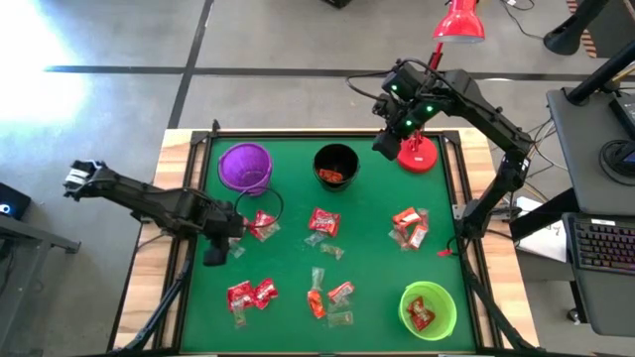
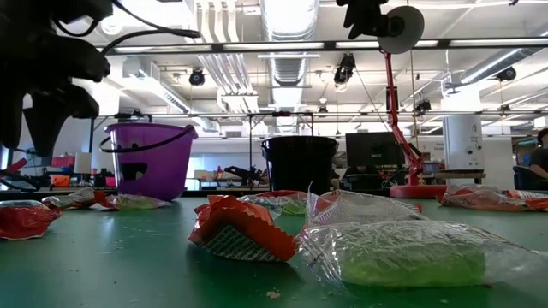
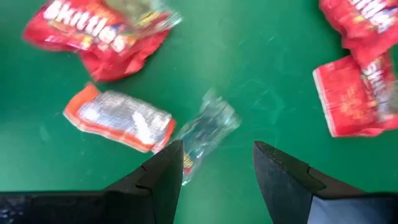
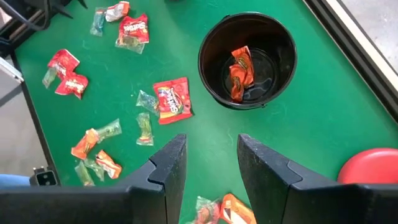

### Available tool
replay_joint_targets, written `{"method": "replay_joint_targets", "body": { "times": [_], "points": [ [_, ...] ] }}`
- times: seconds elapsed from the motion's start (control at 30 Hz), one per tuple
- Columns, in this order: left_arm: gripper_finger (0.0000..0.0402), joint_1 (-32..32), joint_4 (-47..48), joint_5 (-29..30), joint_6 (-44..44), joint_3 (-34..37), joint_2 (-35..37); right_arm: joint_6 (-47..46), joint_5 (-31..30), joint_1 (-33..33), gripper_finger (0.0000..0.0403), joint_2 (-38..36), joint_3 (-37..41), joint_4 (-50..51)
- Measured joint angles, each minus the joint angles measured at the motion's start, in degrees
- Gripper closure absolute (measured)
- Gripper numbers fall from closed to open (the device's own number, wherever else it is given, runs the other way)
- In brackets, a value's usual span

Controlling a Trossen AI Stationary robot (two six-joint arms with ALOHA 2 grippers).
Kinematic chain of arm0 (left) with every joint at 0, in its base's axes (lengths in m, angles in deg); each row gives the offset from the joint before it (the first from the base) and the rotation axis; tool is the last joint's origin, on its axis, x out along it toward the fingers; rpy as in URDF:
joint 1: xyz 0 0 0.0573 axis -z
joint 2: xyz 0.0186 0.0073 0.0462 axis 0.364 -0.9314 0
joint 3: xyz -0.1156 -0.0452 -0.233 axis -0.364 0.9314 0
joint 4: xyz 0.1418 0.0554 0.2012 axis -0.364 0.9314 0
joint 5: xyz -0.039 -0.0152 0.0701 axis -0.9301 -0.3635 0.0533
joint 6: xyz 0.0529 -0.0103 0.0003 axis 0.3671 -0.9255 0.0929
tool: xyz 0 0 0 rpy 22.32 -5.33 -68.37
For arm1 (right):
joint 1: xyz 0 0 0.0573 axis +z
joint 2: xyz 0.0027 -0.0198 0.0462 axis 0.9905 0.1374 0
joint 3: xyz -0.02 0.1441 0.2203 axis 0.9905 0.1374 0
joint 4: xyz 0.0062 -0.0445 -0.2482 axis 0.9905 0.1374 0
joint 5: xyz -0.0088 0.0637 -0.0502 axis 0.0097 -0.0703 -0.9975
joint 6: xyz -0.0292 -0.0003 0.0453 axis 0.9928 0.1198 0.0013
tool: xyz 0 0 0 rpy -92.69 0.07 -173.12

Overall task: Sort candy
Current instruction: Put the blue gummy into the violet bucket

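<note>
Crinkly wrapped candy (image 1: 324, 222) lies scattered over our green mat (image 1: 377, 248): red packs with white lettering, orange-red pieces and clear wrappers with pale green inside. From above we see loose clusters, one near the purple cup (image 1: 245, 166), one mid-mat, one toward the right edge, more along the near side. They point every which way, with no common axis.

Our left gripper (image 1: 220, 241) hangs low over the mat just beside the purple cup, fingers apart and holding nothing. Below it in the left wrist view lies a clear wrapper (image 3: 207, 127), its long axis slanting diagonally, one end reaching the left finger (image 3: 163, 176). Just beside it an orange-edged silver piece (image 3: 119, 118) lies tilted the other way, and a red pack (image 3: 93, 34) sits beyond.

Our right gripper (image 1: 389, 134) hovers high near the black cup (image 1: 335, 166), fingers parted and empty. One orange-red piece (image 4: 239, 73) lies in that cup, lengthwise across the floor. Red candy (image 1: 423, 312) sits in the green cup (image 1: 428, 309).
</note>
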State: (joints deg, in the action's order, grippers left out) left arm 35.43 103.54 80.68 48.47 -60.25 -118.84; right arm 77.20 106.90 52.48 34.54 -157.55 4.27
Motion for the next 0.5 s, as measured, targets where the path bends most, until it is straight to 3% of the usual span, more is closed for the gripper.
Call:
{"method": "replay_joint_targets", "body": {
  "times": [0.5],
  "points": [
    [0.0226,0.24,-7.61,0.25,-4.84,1.76,-10.76,-1.57,0.01,0.67,0.0268,0.02,0.0,-0.44]
  ]
}}
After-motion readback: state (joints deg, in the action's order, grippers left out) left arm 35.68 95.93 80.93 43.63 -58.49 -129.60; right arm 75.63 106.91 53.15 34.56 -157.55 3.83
